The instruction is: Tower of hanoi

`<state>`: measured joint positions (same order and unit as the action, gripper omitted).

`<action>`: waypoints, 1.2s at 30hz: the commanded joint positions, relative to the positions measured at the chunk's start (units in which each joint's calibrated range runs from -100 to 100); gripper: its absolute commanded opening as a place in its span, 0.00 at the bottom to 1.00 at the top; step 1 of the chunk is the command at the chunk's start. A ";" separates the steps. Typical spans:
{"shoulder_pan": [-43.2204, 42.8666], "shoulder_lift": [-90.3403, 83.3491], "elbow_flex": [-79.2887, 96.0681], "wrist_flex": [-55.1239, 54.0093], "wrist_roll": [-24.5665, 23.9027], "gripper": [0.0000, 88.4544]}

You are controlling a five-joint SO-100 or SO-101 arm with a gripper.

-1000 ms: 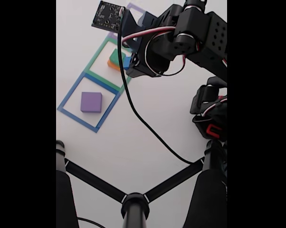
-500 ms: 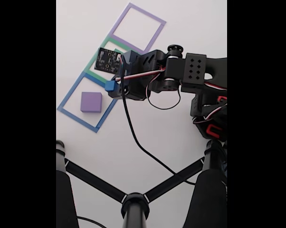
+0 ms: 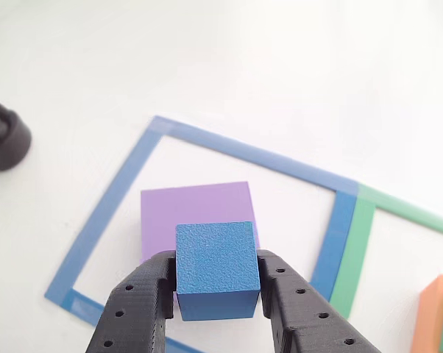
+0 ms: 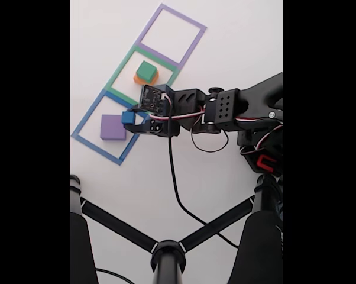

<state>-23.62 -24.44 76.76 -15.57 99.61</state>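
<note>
Your gripper (image 3: 215, 294) has its jaws pinching the blue cube (image 3: 215, 268) just above the purple block (image 3: 196, 213), which lies inside the blue tape outline (image 3: 104, 220) on the worktop (image 3: 243, 59).

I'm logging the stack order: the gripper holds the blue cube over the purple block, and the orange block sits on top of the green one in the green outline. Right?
Not quite: in the fixed view the green block sits on the orange block, not under it. The gripper does hold the blue cube over the purple block.
</note>
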 commanded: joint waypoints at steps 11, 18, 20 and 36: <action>-1.35 21.96 -7.84 -22.67 0.39 0.02; -1.73 26.92 -10.29 -25.75 0.39 0.02; -1.73 27.89 -10.75 -26.40 0.39 0.02; -1.20 30.93 -11.11 -29.39 0.39 0.18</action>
<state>-24.76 6.71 67.71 -43.18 99.61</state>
